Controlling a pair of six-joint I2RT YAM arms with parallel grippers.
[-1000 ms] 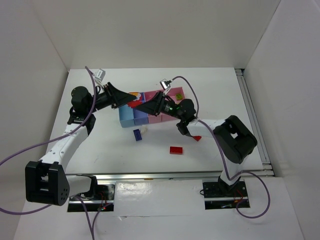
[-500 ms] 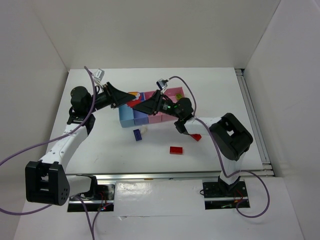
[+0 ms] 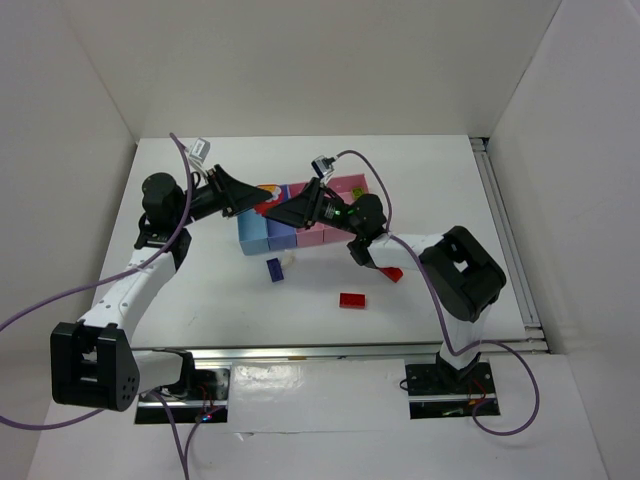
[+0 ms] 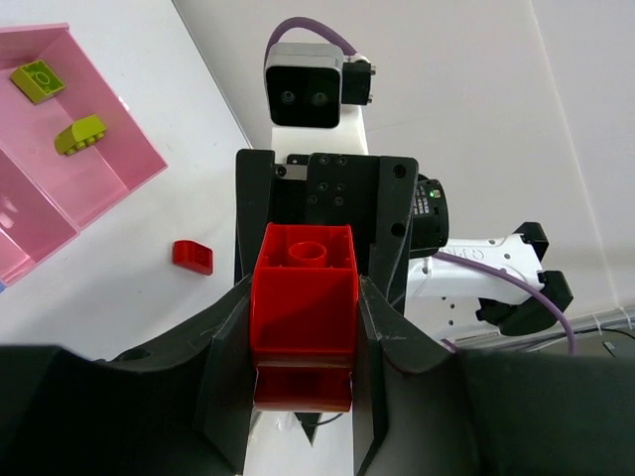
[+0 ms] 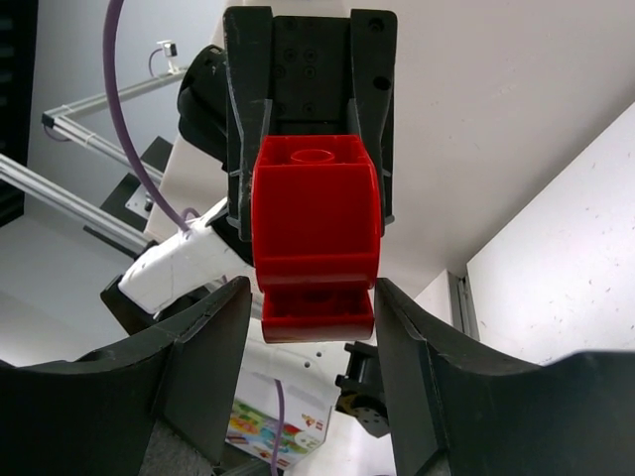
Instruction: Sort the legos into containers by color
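Shows the left pincer [image 4: 303,288] clenched on a red brick [image 4: 304,307], held in the air clear of the surface [image 3: 210,300]. Shows the right pincer [image 5: 313,288] facing it head-on, fingers [image 5: 203,367] flanking the brick's other end; cannot tell from either wrist view whether pressing on the plastic or standing just beside it. From above, places both pincers tip to tip at the left end of the containers [image 3: 252,236], a joined row of light blue, darker blue and pink bins on the white surface. Shows two lime green legos [image 4: 81,134] lying apart in a pink bin [image 4: 119,159] at the row's right end. Beyond, on the surface at the near side of the row: a dark blue brick [image 3: 274,269] just beside a whitish brick [image 3: 290,258], and, well apart to the right, two loose red bricks [image 3: 351,300].
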